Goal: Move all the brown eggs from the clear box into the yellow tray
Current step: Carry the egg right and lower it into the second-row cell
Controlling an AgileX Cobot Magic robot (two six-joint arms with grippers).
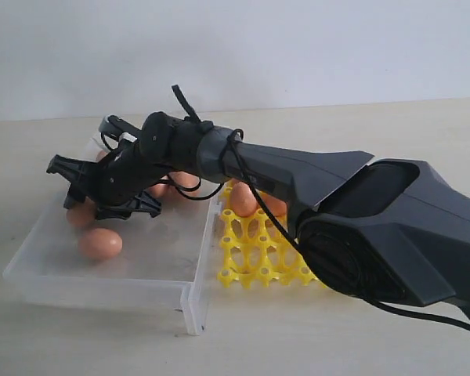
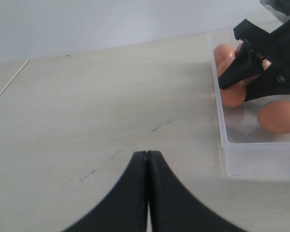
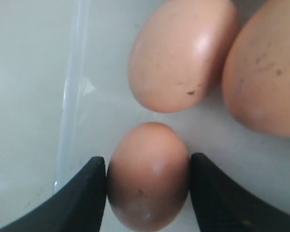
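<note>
My right gripper (image 1: 84, 205) reaches across into the clear box (image 1: 102, 283) and is shut on a brown egg (image 3: 148, 179). Its two fingers press the egg's sides near the box's left wall. Two more brown eggs (image 3: 181, 53) (image 3: 266, 72) lie just beyond the held one. Another egg (image 1: 100, 244) lies loose nearer the front of the box, and others (image 1: 184, 180) show behind the arm. The yellow tray (image 1: 258, 252) sits right of the box with two eggs (image 1: 243, 200) showing in its far cells. My left gripper (image 2: 148, 153) is shut and empty over the bare table beside the box (image 2: 261, 157).
The right arm's dark body (image 1: 376, 227) spans the tray and covers its right side. The box's clasp tab (image 1: 192, 309) juts toward the front. The pale table (image 2: 101, 96) stretches left of the box, and a white wall stands behind.
</note>
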